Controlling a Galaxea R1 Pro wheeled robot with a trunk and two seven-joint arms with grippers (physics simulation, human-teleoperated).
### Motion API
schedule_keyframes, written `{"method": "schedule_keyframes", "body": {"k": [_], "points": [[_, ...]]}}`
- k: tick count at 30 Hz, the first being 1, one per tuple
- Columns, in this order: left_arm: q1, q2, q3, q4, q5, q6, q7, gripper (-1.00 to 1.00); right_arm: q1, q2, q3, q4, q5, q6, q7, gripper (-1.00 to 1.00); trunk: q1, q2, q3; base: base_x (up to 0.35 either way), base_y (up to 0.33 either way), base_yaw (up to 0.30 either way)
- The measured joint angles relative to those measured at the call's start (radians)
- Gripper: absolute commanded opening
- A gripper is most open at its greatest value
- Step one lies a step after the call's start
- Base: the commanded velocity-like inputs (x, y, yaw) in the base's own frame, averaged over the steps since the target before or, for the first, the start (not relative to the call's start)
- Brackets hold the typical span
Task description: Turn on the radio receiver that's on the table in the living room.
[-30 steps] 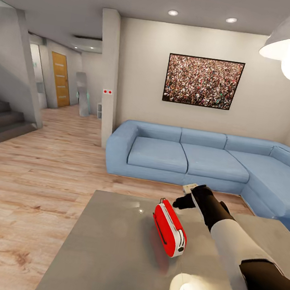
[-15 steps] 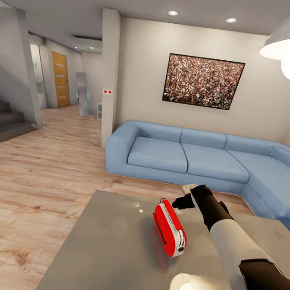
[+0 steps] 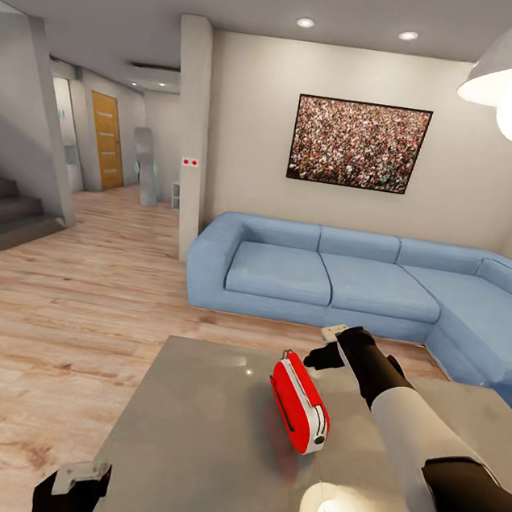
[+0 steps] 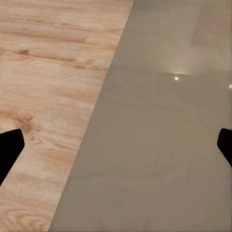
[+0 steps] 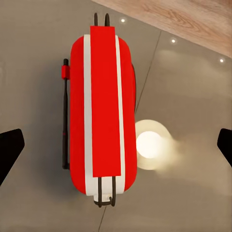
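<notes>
1. I had the radio receiver [image 3: 299, 403] standing on edge near the middle of the table [image 3: 195, 459], in the living room with the blue sofa [image 3: 350, 281] beyond it.
2. My right gripper [image 3: 325, 355] hovered above the radio's far end, jaws spread wide and empty; in the right wrist view the red top [image 5: 104, 108] sat between the two fingertips [image 5: 9, 150], not touching either.
3. My left gripper [image 3: 76, 485] hung at the table's near left edge, well apart from the radio, also wide open and holding nothing.
4. I judged the risk to be tipping: the radio looked narrow and upright, so a sideways push could topple it (or slide it on that glossy top).
5. I also could not see the switch from above, so I might have pressed the wrong spot.
</notes>
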Motion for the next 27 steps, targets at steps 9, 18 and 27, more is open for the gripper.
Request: {"method": "schedule_keyframes", "body": {"k": [9,18,27], "points": [[0.0,0.001,0.072,-0.008,0.001,0.005,0.0,1.0,0.0,0.0,0.0,0.001,-0.001,-0.022,0.0,1.0,0.0,0.0,0.0,0.0,0.0,0.0],[0.0,0.039,0.167,-0.048,0.002,-0.004,0.001,1.0,0.0,0.0,0.0,0.001,0.0,-0.028,0.0,1.0,0.019,-0.035,-0.016,0.0,0.0,0.0],[0.001,0.081,0.173,-0.043,0.002,-0.007,0.001,1.0,0.0,0.0,0.001,0.001,-0.001,-0.029,0.002,1.0,0.054,-0.098,-0.044,0.0,0.0,0.0]]}}
